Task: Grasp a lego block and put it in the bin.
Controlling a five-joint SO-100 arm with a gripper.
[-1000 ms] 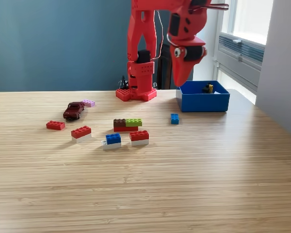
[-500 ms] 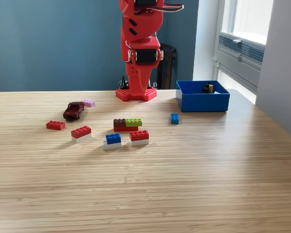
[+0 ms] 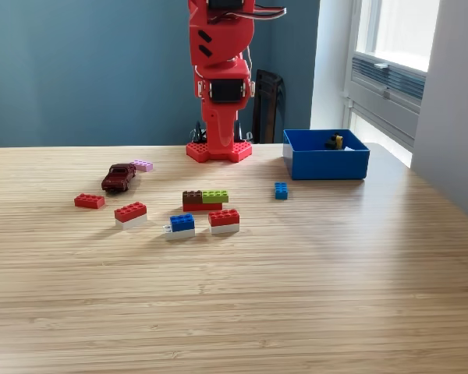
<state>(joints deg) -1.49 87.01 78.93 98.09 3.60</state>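
Note:
Several lego blocks lie on the wooden table: a small blue one [image 3: 281, 190], a brown-and-green stack on red [image 3: 204, 200], a red-on-white one [image 3: 224, 220], a blue-on-white one [image 3: 180, 226], another red-on-white one [image 3: 130, 213], a flat red one [image 3: 89, 201] and a pink one [image 3: 142, 165]. The blue bin [image 3: 327, 165] stands at the back right with a small black-and-yellow piece [image 3: 334, 141] inside. My red gripper [image 3: 221, 144] hangs point-down in front of the arm's base, well above and behind the blocks. It looks shut and holds nothing.
A dark red toy car [image 3: 118, 177] sits by the pink block at the exterior view's left. The arm's base [image 3: 218, 152] is bolted at the table's back edge. A window sill and a white wall border the right side.
The arm has swung from above the bin toward the exterior view's left, back over its base. No block has moved.

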